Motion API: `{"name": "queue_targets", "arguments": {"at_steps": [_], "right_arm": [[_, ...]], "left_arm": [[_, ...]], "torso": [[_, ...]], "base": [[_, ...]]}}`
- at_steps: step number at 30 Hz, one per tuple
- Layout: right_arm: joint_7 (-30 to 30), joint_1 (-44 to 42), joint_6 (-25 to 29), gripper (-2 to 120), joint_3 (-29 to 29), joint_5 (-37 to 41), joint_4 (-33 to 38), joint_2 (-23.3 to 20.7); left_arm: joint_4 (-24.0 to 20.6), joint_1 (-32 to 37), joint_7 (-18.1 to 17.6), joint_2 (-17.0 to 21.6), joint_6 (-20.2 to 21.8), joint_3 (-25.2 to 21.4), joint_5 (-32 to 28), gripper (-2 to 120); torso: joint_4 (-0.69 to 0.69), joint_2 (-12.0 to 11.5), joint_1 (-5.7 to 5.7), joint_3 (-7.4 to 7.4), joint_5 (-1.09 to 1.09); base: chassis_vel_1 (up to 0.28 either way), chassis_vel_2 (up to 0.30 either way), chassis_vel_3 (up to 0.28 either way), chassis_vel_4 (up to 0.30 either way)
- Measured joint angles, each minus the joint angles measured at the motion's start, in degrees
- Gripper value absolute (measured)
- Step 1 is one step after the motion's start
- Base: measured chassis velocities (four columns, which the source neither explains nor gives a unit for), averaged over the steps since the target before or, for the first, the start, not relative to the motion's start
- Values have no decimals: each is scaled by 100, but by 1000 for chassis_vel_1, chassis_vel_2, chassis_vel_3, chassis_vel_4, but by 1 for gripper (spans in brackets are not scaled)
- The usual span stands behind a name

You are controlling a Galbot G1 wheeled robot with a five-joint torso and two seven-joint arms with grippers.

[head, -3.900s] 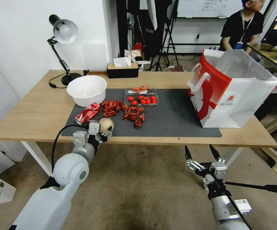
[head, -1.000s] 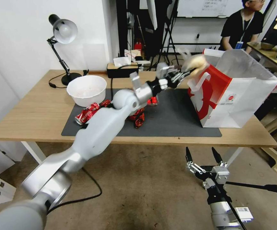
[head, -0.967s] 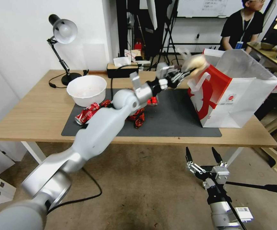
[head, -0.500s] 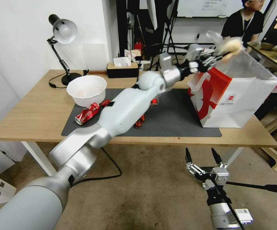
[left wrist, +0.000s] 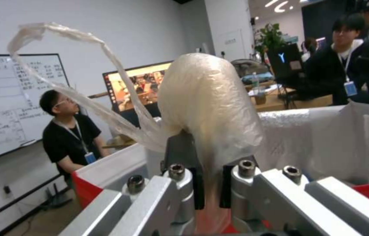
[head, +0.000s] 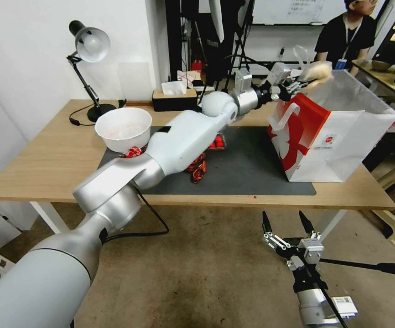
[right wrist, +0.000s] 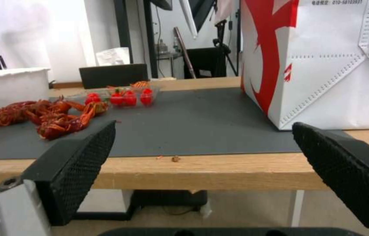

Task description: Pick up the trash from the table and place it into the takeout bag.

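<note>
Light-wood counter (head: 47, 164) across mid-frame, dark grey mat (head: 247, 168) on top. Upper right of the head view: left gripper (head: 298, 82) pinching the clear bag with beige lump (head: 316, 71), held just above the open mouth of the red-and-white takeout bag (head: 334, 132). Loose plastic tail (left wrist: 75, 65) curling up, seemingly unsupported. Lower right: right gripper (head: 285, 224) spread wide, below the counter edge. White bowl (head: 123, 127), crayfish shells (right wrist: 45, 114) and cherry tomatoes (right wrist: 125, 97) on the mat.
</note>
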Motion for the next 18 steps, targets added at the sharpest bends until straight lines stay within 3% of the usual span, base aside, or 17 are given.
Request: {"name": "queue_targets", "arguments": {"at_steps": [9,18], "right_arm": [[-13,-12,22,100,45,91,1,-71],[-26,-33,48,100,65,124,-5,-77]], "left_arm": [[-137,-138,154,7,-30,200,174,3],[-177,-279,243,12,-214,494,798,3]], "torso": [[-2,0,0,0,0],[-2,0,0,-1,0]], "base": [[0,0,0,0],[0,0,0,0]]}}
